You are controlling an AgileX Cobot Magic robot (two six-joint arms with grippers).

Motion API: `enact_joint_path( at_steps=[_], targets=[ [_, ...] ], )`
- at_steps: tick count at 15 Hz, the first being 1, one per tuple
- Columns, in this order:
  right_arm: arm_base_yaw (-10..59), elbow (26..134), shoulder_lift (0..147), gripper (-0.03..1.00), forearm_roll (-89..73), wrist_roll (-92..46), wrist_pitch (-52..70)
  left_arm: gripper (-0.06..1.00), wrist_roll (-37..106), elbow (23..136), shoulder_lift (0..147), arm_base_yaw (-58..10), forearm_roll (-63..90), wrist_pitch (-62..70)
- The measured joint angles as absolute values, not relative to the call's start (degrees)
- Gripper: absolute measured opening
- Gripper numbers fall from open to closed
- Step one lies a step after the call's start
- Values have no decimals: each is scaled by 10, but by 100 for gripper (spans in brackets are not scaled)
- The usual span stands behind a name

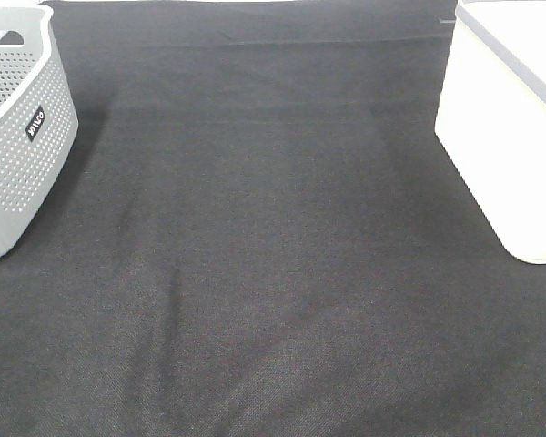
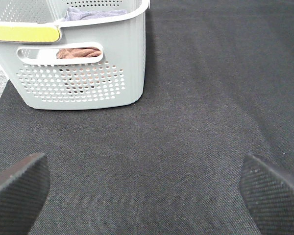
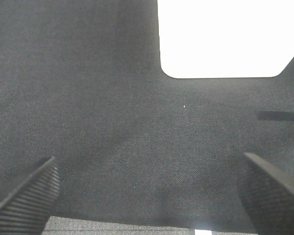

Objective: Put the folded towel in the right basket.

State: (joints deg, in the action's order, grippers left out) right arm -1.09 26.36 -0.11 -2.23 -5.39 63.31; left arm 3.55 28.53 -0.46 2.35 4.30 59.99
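Note:
The right basket point(image 1: 505, 127) is a white bin at the right edge of the high view; it shows as a bright white block in the right wrist view point(image 3: 225, 36). A grey perforated basket point(image 1: 18, 137) stands at the left; the left wrist view point(image 2: 83, 63) shows folded towels inside it, a brown one point(image 2: 78, 52) behind the handle slot and a grey-blue one point(image 2: 95, 13) on top. My left gripper point(image 2: 144, 193) is open and empty over the dark mat, short of the grey basket. My right gripper point(image 3: 147, 196) is open and empty, short of the white bin. Neither arm shows in the high view.
A dark woven mat point(image 1: 264, 255) covers the table between the two baskets. Its edge shows in the right wrist view point(image 3: 127, 224), near the gripper. A yellow-green strip point(image 2: 22, 33) lies on the grey basket's rim.

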Motion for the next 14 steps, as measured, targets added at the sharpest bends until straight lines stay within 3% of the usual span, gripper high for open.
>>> enact_joint_path(
  at_steps=[14],
  targets=[
    [-11,262,-2,95,-24,-52,633,98,36,285,-5,23,43,600]
  ],
)
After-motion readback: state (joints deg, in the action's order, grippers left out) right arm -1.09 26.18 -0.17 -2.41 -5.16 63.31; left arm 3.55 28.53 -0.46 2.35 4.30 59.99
